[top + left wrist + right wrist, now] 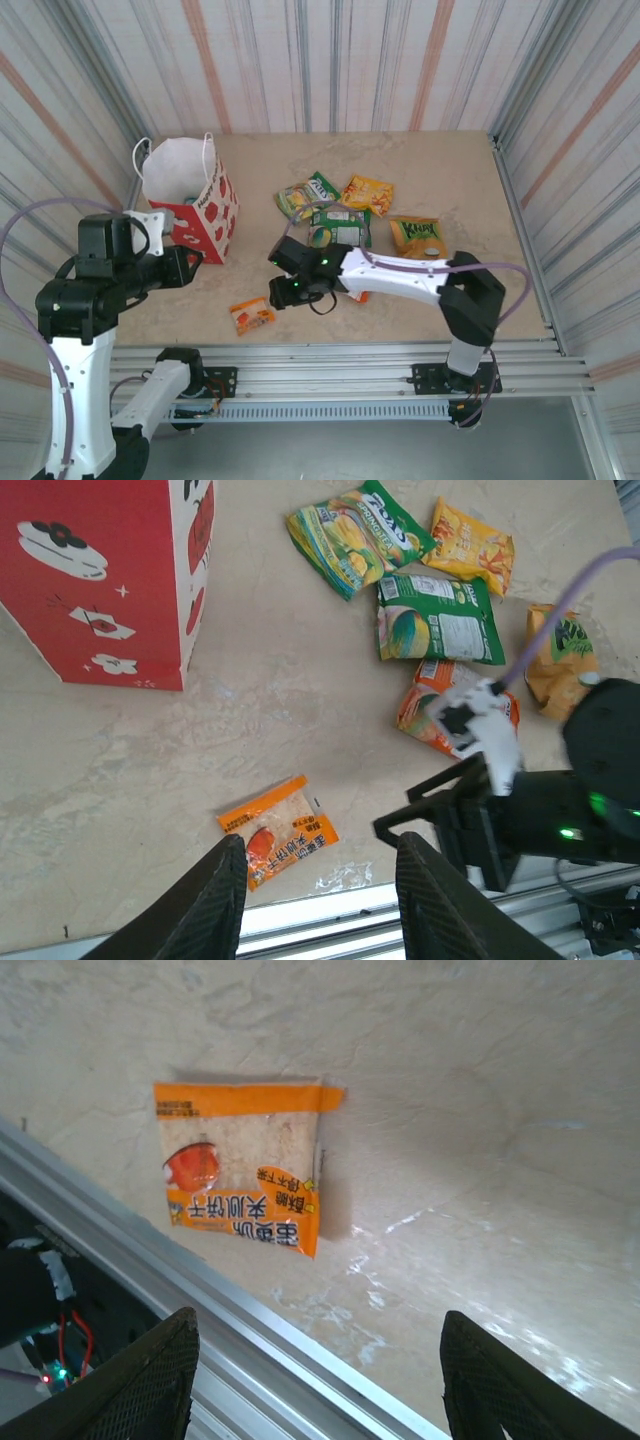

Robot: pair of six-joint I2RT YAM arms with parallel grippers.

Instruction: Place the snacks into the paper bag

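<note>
You're looking at a bench (450, 170) with a pale beige, marbled top, evenly lit, so shadows on it stay soft. Walls (350, 60) of vertical grey and white stripes, with a few orange ones, close it in on three sides. Silver aluminium rails (350, 362) run along your near edge, with a plain grey surface (400, 450) below them.
</note>
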